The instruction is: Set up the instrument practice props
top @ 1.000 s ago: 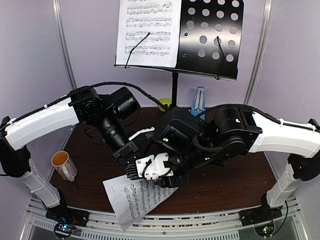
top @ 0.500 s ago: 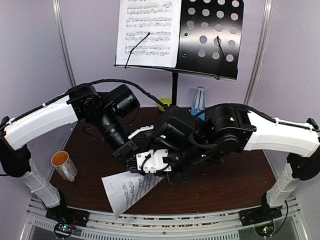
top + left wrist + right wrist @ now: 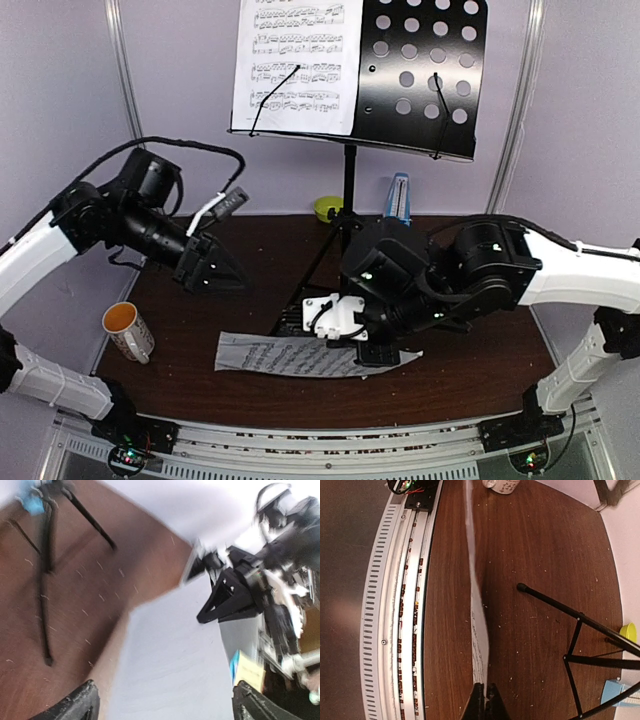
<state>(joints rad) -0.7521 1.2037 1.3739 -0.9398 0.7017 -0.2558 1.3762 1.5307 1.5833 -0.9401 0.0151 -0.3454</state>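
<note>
Top view: stand at the back of the table, one page clipped on the left half of its desk. Metronome just right of the stand post, bowl just left of it. The bowl is mostly hidden, so I can't tell what's in it. Mug at the left table edge, orange inside, contents not readable from here. Loose page is held up in the air over the front of the table. Right gripper is on its right end. Left gripper is up and off to the left, well apart from the page.

Left wrist view: blurry. Left fingers spread wide, nothing between them. The loose page's pale face fills the middle, stand legs on the left.

Right wrist view: right fingers pressed together, pinching the loose page, which is seen edge-on and runs away from them above the wood. Mug at top, only its outside in frame. Stand legs to the right, bowl and metronome at the right edge.
</note>
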